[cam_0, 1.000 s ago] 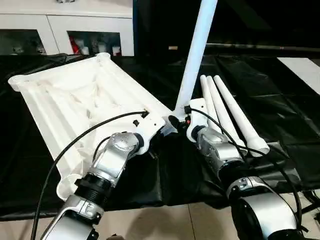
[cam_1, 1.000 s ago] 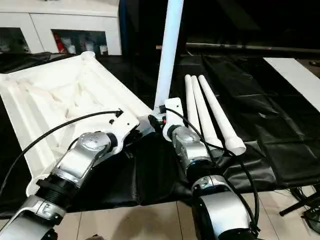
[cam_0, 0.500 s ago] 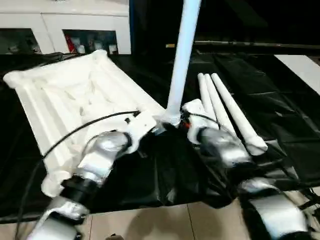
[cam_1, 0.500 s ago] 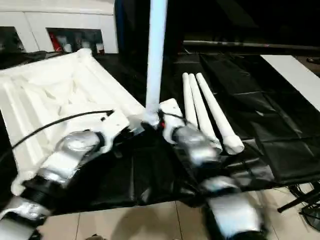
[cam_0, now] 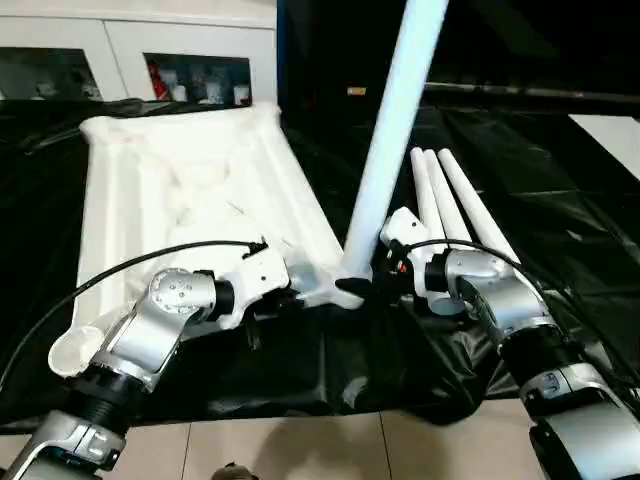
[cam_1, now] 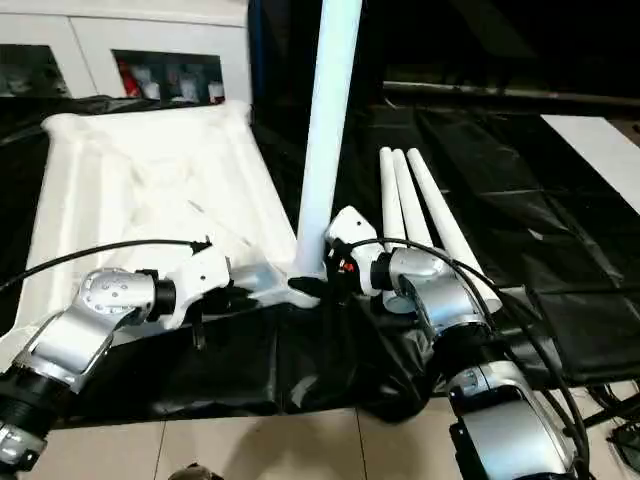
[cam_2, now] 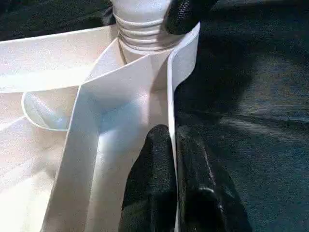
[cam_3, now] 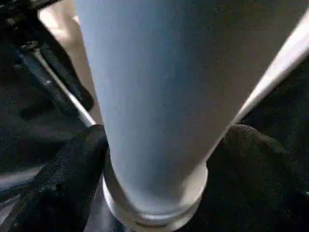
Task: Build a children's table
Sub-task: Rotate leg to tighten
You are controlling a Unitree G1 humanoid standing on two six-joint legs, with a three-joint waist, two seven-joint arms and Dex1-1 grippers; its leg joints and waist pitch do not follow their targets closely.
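Left gripper (cam_2: 171, 159) jaws pinched tight on thin side wall of tabletop (cam_0: 170, 190), one finger each side of wall. Right gripper (cam_3: 159, 159) jaws spread wide around base of upright leg (cam_0: 395, 130), black fingers (cam_3: 67, 174) flanking its flared end, which sits at corner socket (cam_2: 142, 29) just beyond left jaws. Past right jaws, three spare legs (cam_0: 455, 205) lie together on black cloth (cam_0: 560, 200).
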